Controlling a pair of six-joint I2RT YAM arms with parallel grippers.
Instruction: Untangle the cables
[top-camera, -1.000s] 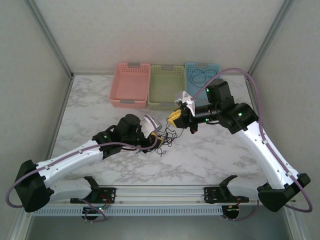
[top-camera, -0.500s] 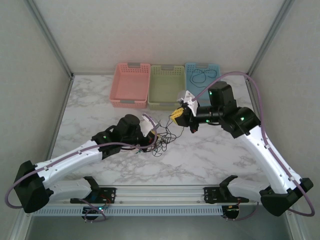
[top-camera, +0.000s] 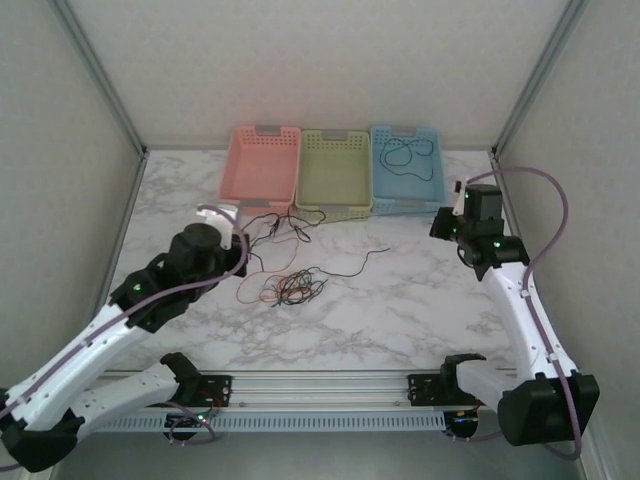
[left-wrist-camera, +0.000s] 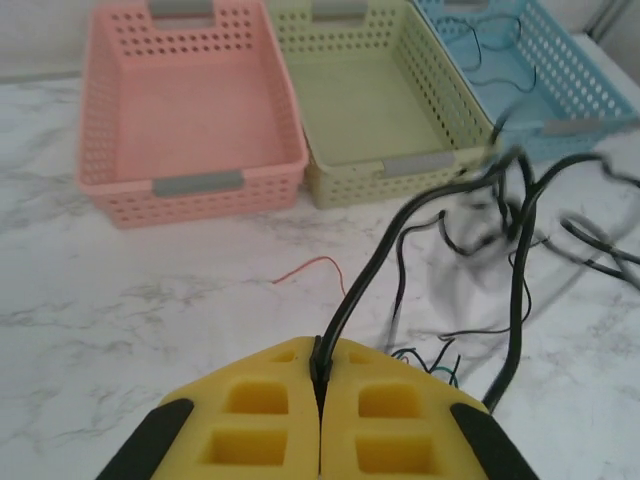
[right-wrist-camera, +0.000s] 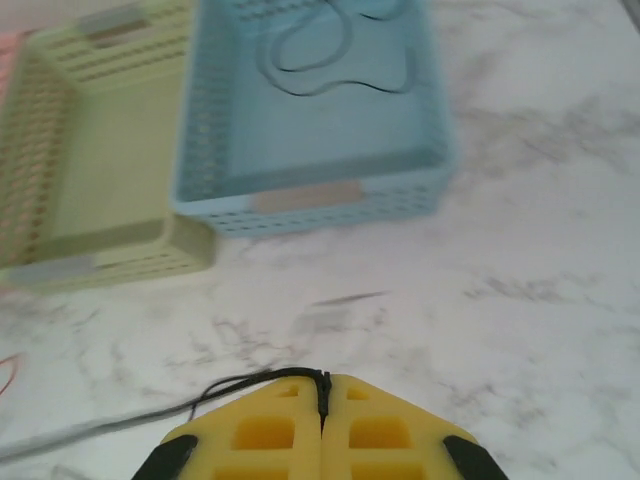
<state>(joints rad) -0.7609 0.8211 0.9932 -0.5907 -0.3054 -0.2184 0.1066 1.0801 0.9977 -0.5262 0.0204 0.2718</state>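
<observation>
left wrist: left gripper (left-wrist-camera: 320, 370) has its yellow pads pressed together, pinching the cables (left-wrist-camera: 385, 245) at the seam. black wires rise from the pinch and fan out, blurred, in front of the right corner of the green basket (left-wrist-camera: 370, 100). a thin red wire (left-wrist-camera: 312, 264) lies on the marble table (left-wrist-camera: 120, 300) in front of the green basket's left corner. pink basket (left-wrist-camera: 190, 110) sits against its left side, blue basket (left-wrist-camera: 570, 90) against its right.

right wrist: right gripper (right-wrist-camera: 322, 380) has its pads pressed together, with a black strand (right-wrist-camera: 245, 378) caught at the seam. the strand trails over the marble, well in front of the green basket. a black loop (right-wrist-camera: 320, 55) lies in the blue basket.

top external: a multicoloured tangle (top-camera: 292, 289) rests on the table well in front of the green basket. black wires spread just before its left front corner.
</observation>
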